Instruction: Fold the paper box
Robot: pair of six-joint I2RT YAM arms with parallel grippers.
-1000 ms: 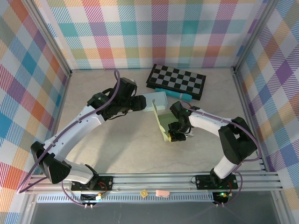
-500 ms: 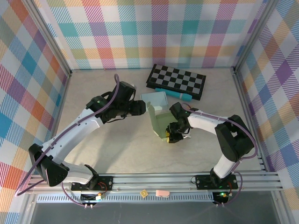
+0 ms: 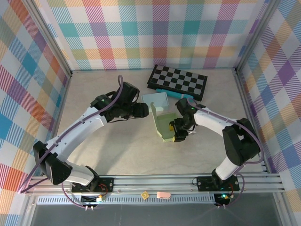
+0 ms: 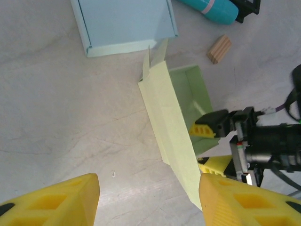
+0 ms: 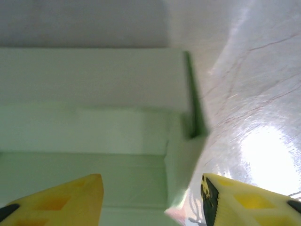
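While right gripper (image 3: 176,131) is releasing, you are watching jaws parting halfway, holding nothing; pale green paper box (image 3: 165,127) is lying just beyond it, long wall (image 4: 169,132) standing unaided. Left gripper (image 4: 148,190) is hovering above, half-open, empty. Next fold is waiting.

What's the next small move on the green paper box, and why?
Probably lower the left gripper to the tall flap and push it over the green box: the flap stands upright beneath it, and the right gripper is open, holding nothing.
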